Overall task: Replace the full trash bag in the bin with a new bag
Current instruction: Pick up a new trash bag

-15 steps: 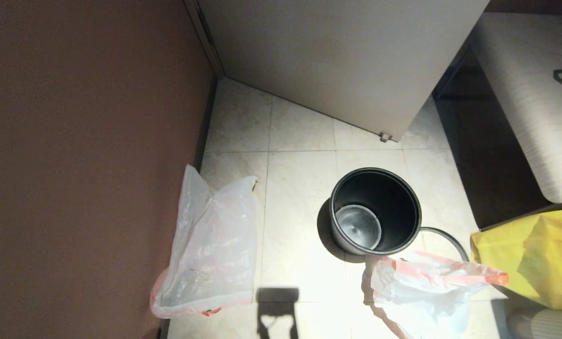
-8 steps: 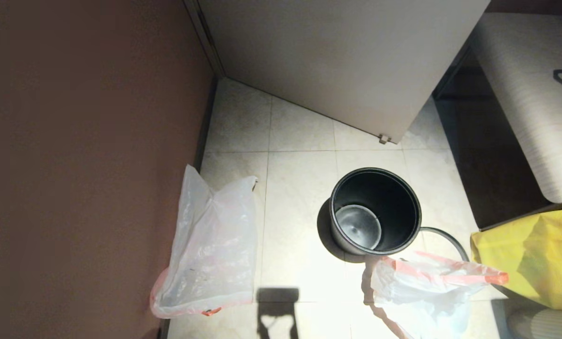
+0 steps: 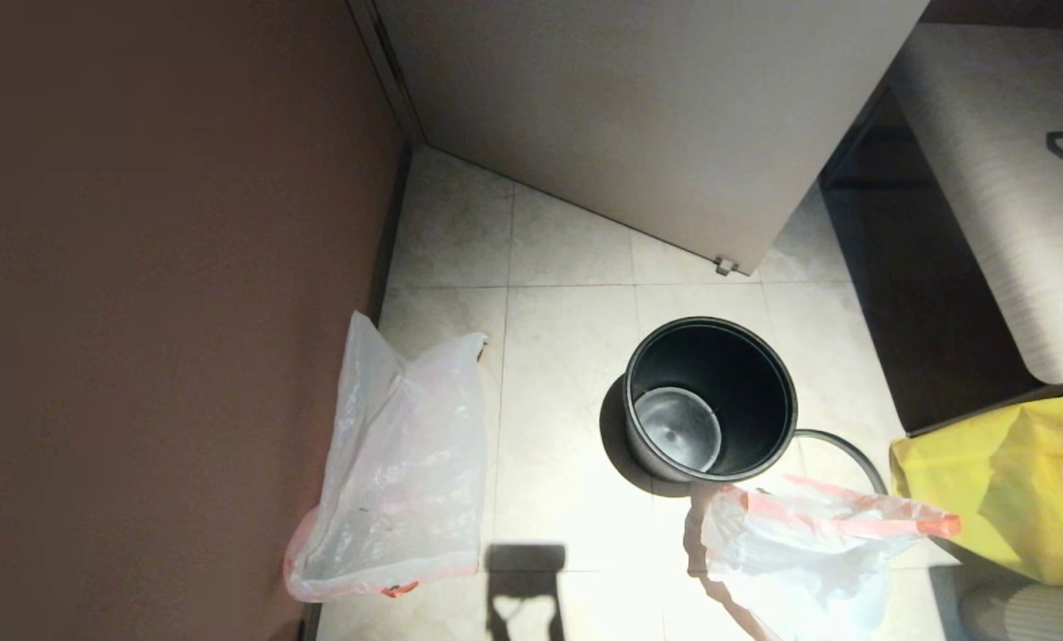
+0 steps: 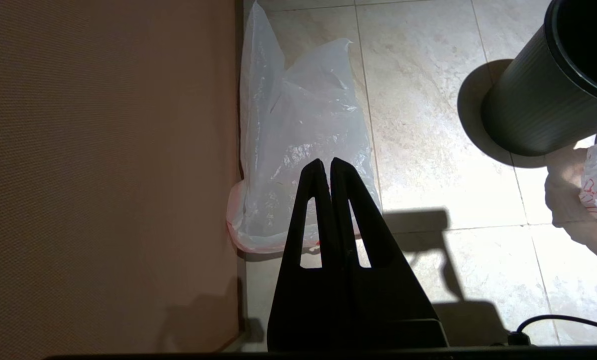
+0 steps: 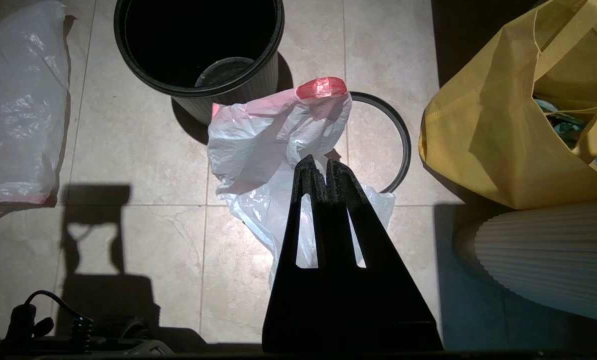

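Bin (image 3: pixel 710 401) upright on the tiled floor (image 3: pixel 567 356), mid-scene, bare inside; grey hoop (image 3: pixel 852 450) lying just right of it, crumpled bag (image 3: pixel 807 543) near, flat bag (image 3: pixel 398 472) left by the wall. Left gripper (image 4: pixel 324 165) above the flat bag, right gripper (image 5: pixel 316 165) above the crumpled one, both pinched together, empty. Best to spread the fingers first, then pinch a single layer at a bag's mouth.

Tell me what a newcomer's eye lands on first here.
The black bin stands open and unlined mid-floor, its grey hoop lying on the tiles to its right. A flat clear bag lies by the brown wall on the left; a crumpled white bag lies near the yellow bag.
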